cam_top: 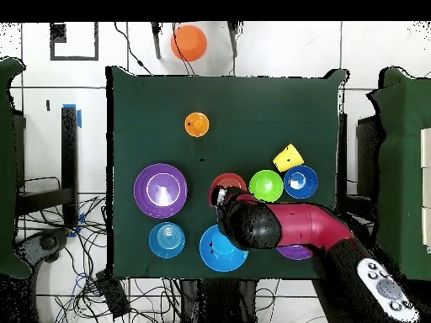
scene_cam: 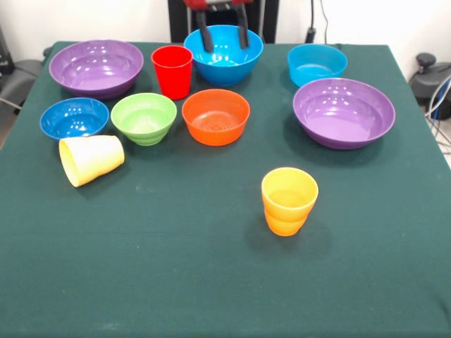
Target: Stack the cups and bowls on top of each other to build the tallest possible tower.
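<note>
My gripper (scene_cam: 223,34) hangs at the far side of the table over the orange bowl, open and empty, its two dark fingers (scene_cam: 204,36) spread. The red cup (scene_cam: 172,70) stands upright just left of the large blue bowl. The orange cup (scene_cam: 289,201) stands upright alone near the middle. The yellow cup (scene_cam: 91,159) lies on its side at the left. The orange bowl (scene_cam: 215,116), green bowl (scene_cam: 144,117) and dark blue bowl (scene_cam: 74,117) sit in a row. Two purple bowls (scene_cam: 96,67) (scene_cam: 344,113) and the cyan bowl (scene_cam: 317,63) sit apart. Nothing is stacked.
In the overhead view the red and black arm (cam_top: 278,225) covers part of the orange bowl and most of one purple bowl (cam_top: 295,251). The dark green table cloth (scene_cam: 176,282) is bare toward the camera. An orange round object (cam_top: 189,42) sits off the table.
</note>
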You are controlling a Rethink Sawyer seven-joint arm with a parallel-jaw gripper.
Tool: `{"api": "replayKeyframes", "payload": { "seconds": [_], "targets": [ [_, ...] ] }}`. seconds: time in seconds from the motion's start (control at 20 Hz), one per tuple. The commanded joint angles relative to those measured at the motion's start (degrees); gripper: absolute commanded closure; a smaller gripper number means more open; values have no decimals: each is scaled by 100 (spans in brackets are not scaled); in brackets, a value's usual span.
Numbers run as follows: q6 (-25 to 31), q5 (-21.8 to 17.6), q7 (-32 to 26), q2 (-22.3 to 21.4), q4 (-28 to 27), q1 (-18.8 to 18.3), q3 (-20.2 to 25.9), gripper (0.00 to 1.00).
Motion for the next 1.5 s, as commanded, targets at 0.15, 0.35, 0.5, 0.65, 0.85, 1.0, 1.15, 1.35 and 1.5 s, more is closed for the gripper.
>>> {"api": "replayKeyframes", "payload": {
  "seconds": [0.15, 0.35, 0.5, 0.65, 0.85, 1.0, 1.15, 1.35, 1.5],
  "targets": [
    [898, 532, -268, -504, 704, -415, 691, 0],
    [851, 411, -341, -399, 685, -520, 715, 0],
    [785, 327, -249, -344, 637, -462, 689, 0],
    [690, 292, -215, -211, 594, -449, 700, 0],
    [732, -94, -178, -15, 218, -162, 264, 0],
    [721, -306, -174, 199, -13, -55, 8, 0],
    [625, -428, -215, 392, -101, -59, -77, 0],
    [628, -585, -248, 632, -228, 16, -159, 0],
    [743, -559, -362, 850, -370, -85, -91, 0]
  ]
}}
